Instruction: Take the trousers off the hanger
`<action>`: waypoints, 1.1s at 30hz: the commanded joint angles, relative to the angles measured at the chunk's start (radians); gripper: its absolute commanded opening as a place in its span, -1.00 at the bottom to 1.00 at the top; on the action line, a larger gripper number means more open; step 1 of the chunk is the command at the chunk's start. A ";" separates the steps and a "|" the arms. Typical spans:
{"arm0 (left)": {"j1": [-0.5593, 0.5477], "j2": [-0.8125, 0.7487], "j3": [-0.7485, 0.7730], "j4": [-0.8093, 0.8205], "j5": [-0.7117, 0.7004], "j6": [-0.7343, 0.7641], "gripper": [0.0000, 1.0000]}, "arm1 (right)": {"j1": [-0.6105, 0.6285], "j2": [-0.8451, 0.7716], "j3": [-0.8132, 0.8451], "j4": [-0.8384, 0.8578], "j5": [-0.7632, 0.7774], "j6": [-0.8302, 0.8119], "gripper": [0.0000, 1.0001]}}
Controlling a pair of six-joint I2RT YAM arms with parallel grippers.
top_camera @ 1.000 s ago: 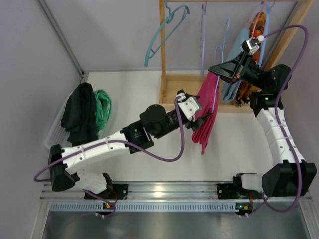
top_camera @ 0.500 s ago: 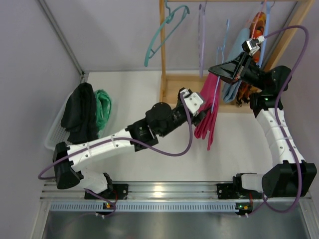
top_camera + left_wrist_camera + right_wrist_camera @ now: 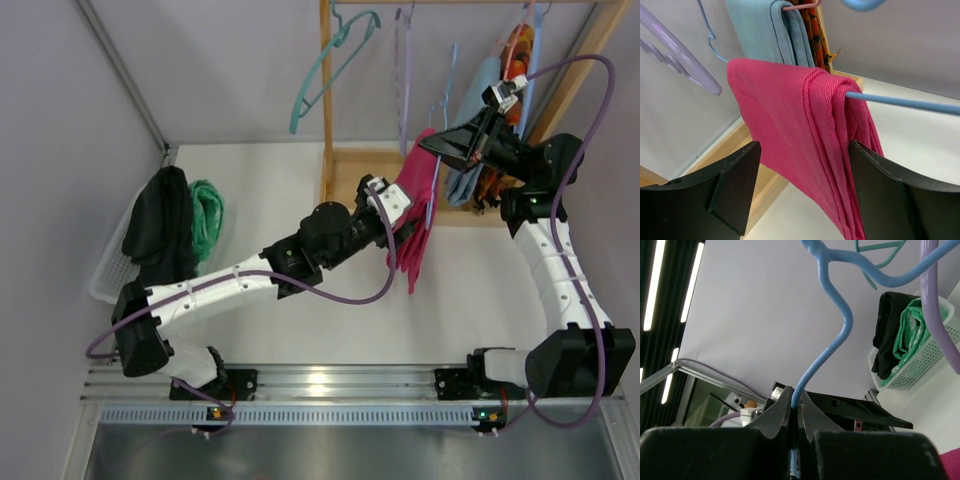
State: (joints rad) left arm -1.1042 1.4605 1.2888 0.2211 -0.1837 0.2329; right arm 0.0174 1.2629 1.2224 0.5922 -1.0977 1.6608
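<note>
Lilac hanger (image 3: 695,70), light blue trousers (image 3: 762,30) beside magenta trousers (image 3: 790,125) on blue hanger (image 3: 905,102)

Left arm stretches further toward the rack

The left gripper (image 3: 805,145) has moved lower beside the magenta trousers (image 3: 415,205), just under their fold over the blue hanger (image 3: 905,103). The cloth's lower end has been drawn in.

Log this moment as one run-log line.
left jaws: open, flanking pink trousers | right jaws: shut on blue hanger | pink trousers: draped over hanger bar | basket: black trousers, green trousers
</note>
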 commanded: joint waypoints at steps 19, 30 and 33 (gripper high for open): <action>0.004 -0.028 0.038 0.089 0.072 -0.092 0.57 | 0.007 -0.074 0.038 0.146 0.050 -0.012 -1.00; 0.017 0.030 0.063 0.116 0.021 -0.049 0.52 | 0.018 -0.091 0.046 0.141 0.053 -0.006 -1.00; 0.023 0.046 0.073 0.116 0.000 -0.046 0.50 | 0.021 -0.094 0.051 0.135 0.053 -0.006 -1.00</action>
State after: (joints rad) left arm -1.0916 1.4971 1.3106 0.2672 -0.1516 0.1741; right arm 0.0261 1.2377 1.2224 0.5964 -1.0939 1.6730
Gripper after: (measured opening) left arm 0.756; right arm 0.022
